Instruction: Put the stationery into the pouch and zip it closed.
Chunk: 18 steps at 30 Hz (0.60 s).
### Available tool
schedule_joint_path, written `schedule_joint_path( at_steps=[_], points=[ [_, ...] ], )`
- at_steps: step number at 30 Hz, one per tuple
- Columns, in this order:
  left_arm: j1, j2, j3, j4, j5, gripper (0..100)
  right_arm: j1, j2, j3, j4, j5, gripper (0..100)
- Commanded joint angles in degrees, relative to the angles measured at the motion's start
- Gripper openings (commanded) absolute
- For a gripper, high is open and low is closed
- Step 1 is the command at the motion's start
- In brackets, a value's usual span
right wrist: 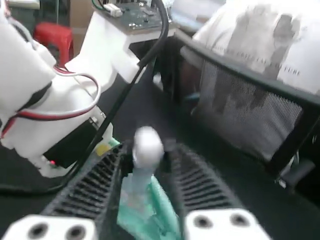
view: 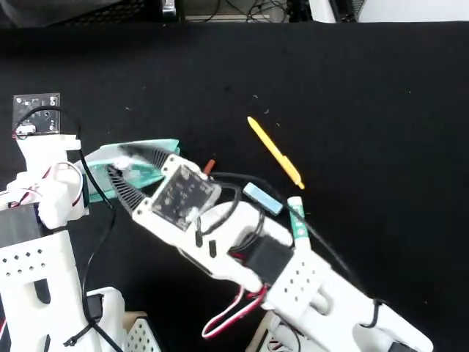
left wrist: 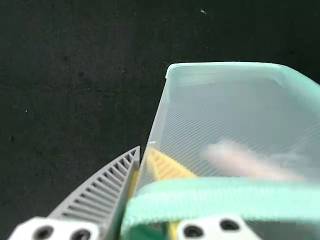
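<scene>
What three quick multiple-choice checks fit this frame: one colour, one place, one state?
1. What colour is the pouch's trim? A) red B) teal C) yellow
2. Where is the yellow pen? A) on the bare table B) inside the pouch C) in a gripper
3. What state is the right gripper in? A) open, empty B) shut on a white-tipped item C) open around the yellow pen

Answers: 1 B, the left wrist view shows teal edging. 2 A, in the high view it lies alone past the arms. 3 B, the right wrist view shows the fingers pinching the item above the pouch.
</scene>
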Motion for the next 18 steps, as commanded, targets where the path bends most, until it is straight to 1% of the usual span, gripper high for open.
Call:
schedule_joint_path(
  at_steps=[1,5,9,13,15,18],
  points=[
    [0.40,0.88,1.63,-0.18,0.18,3,1.41,0.13,-14.55,17.32,-0.70,25.4],
    [1.36,0.88,0.75,0.18,0.09,3,1.93,0.04,-27.65,28.31,-0.35,25.4],
    [3.91,0.88,-2.86,3.25,0.09,3,8.44,0.04,-35.03,34.73,-0.62,25.4],
    [5.67,0.97,-11.12,7.82,0.00,3,18.20,0.04,-33.98,41.32,-0.79,23.9],
    [5.93,1.32,-15.78,9.67,-0.18,3,22.33,0.04,-32.31,44.66,-0.79,19.1],
    [5.58,4.22,-22.55,13.54,-3.08,3,26.64,0.04,-28.18,46.86,-0.79,13.4]
  ],
)
